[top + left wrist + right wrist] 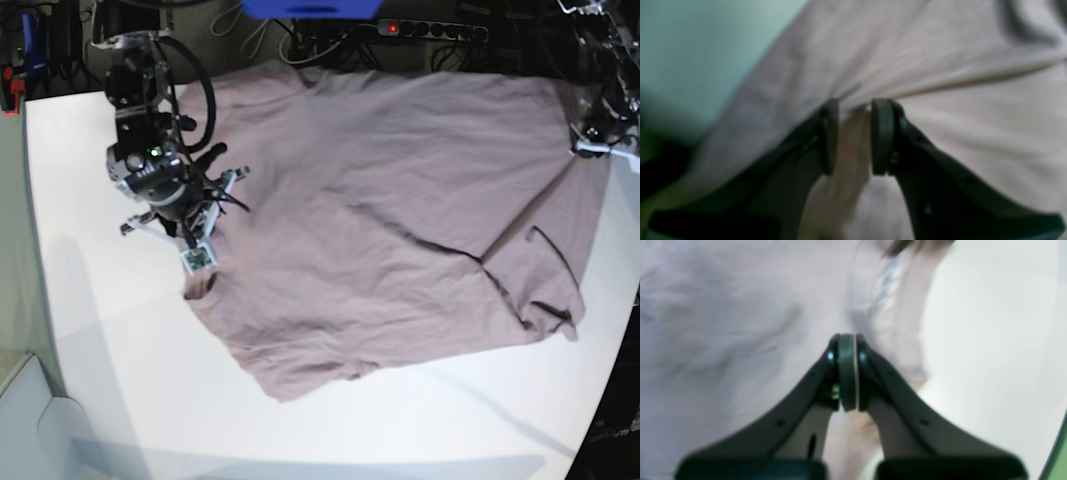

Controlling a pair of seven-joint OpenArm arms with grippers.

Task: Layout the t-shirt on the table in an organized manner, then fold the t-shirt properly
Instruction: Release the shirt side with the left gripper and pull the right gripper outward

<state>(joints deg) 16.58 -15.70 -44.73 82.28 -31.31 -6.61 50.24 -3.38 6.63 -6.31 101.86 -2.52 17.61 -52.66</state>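
One t-shirt [390, 210], dusty mauve, lies spread across most of the table [130, 400], reaching from the left of the base view to its right edge. The cloth is creased, with a dark fold line running diagonally through its right part and a loose flap turned over at the lower right. The near hem runs unevenly across the white surface.

No brand, print or legible writing shows on the cloth. In the right wrist view a pale patch near the collar band is too blurred to read or identify.

Right gripper [846, 373]: jaws closed pad against pad, positioned over the shirt edge near the collar band. Whether a layer of cloth is pinched between the pads cannot be determined from the blurred picture. In the base view this arm stands at the left, above the shirt's left edge.

Left gripper [853, 136]: jaws partly apart with a ridge of shirt fabric bunched up between the two pads; tension lines radiate from that point. In the base view this arm is at the far right, mostly cut off by the frame edge.

Both wrist views are out of focus. The far background of the base view holds dark cables and a power strip [430, 30], only partly visible
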